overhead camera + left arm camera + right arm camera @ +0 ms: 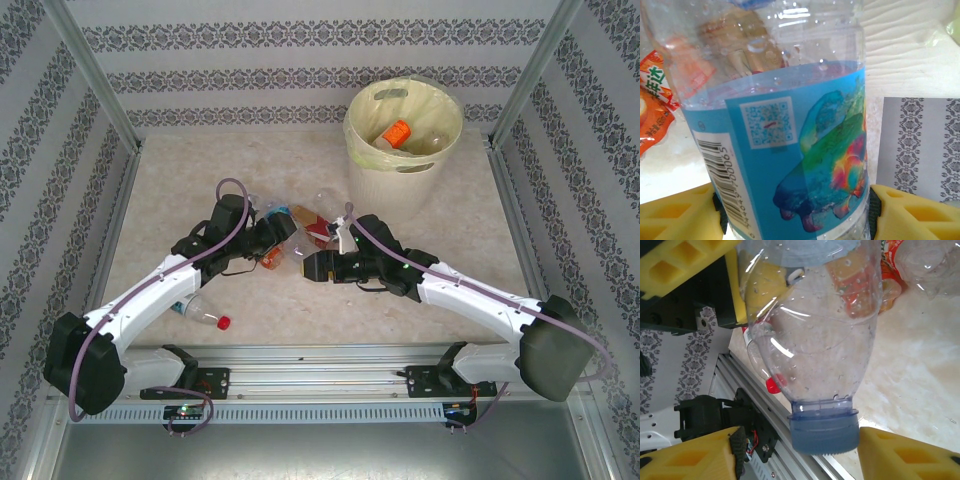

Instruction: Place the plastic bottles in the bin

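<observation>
**Handover of a bottle beside the bin.** The left tool (pixel 795 214) is clamped on the body of a blue-labelled bottle (pixel 790 150), its black pads (pixel 720 214) pressed against both sides (droplets cling inside the clear wall). The right tool (pixel 801 452) stands at the same bottle's blue cap (pixel 824 432), jaws apart. There is a clear gap on one side, and the other finger (pixel 910 455) is just beside the cap. Both tools meet to the near-left of the bin (pixel 385 195). A cluster of bottles (pixel 305 222) lies on the tabletop (pixel 400 295) just left of the bin's base. An orange-labelled bottle (pixel 397 132) lies inside the bin. A red-capped bottle (pixel 203 314) lies well to the bin's near-left, beneath the left arm (pixel 150 290).
</observation>
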`<state>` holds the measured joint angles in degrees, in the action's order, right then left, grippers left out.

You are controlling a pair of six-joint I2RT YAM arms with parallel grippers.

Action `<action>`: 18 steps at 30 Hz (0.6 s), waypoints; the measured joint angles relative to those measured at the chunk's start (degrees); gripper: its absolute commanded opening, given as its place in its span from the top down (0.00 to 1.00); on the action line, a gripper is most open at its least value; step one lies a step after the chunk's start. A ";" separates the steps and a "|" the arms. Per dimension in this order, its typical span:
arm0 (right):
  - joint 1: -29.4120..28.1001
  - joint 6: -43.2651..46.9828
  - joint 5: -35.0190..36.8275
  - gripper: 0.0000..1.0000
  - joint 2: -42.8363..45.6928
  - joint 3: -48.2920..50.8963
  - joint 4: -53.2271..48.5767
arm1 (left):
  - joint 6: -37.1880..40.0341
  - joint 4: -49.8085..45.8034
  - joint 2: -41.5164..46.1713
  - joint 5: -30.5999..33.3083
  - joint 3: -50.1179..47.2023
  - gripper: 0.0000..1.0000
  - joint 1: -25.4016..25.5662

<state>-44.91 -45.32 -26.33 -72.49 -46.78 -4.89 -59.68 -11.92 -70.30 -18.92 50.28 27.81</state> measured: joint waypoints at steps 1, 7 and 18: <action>0.00 0.00 0.15 0.44 0.00 0.00 -0.02 | -0.28 0.48 0.00 -0.24 0.00 0.30 0.00; 0.00 0.04 0.81 0.56 0.00 0.02 -0.13 | -1.05 2.14 0.00 -0.94 0.00 0.30 0.00; 0.02 0.68 2.16 0.71 1.38 0.00 -1.73 | -1.68 3.45 -0.11 -2.40 0.22 0.27 0.00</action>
<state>-44.88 -44.64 -24.16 -71.11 -46.78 -6.61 -61.36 -8.47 -70.41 -21.32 50.50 27.81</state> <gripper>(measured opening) 0.331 0.719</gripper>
